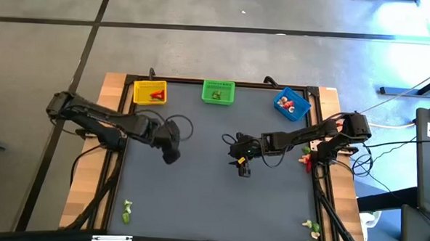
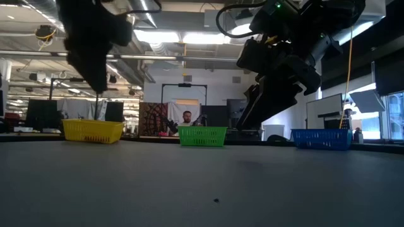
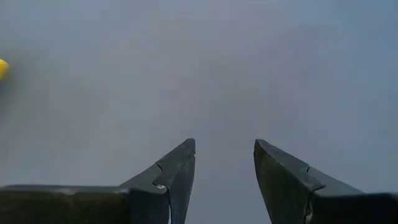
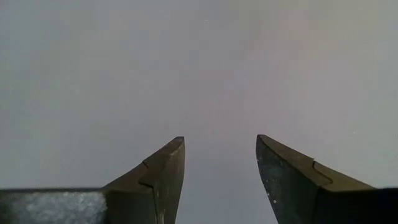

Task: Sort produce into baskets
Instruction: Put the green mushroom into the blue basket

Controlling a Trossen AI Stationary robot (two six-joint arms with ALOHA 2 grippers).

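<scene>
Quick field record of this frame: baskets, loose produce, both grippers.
yellow basket: far edge, left, holds red pieces
green basket: far edge, middle, holds green pieces
blue basket: far edge, right, holds red and pale pieces
loose produce: green pieces near left corner; pale and green pieces near right corner; red pieces right edge
left gripper: open, empty, above bare table
right gripper: open, empty, mid-table

Three baskets along the bench's far edge: one yellow basket (image 1: 149, 93), one green basket (image 1: 218, 92), one blue basket (image 1: 292, 104). Two arms, one claw each: left claw (image 1: 171, 155), right claw (image 1: 243, 170). Three loose produce clusters: green pieces (image 1: 126, 211), red pieces (image 1: 306, 158), pale and green pieces (image 1: 312, 229); counts inside unclear.
</scene>
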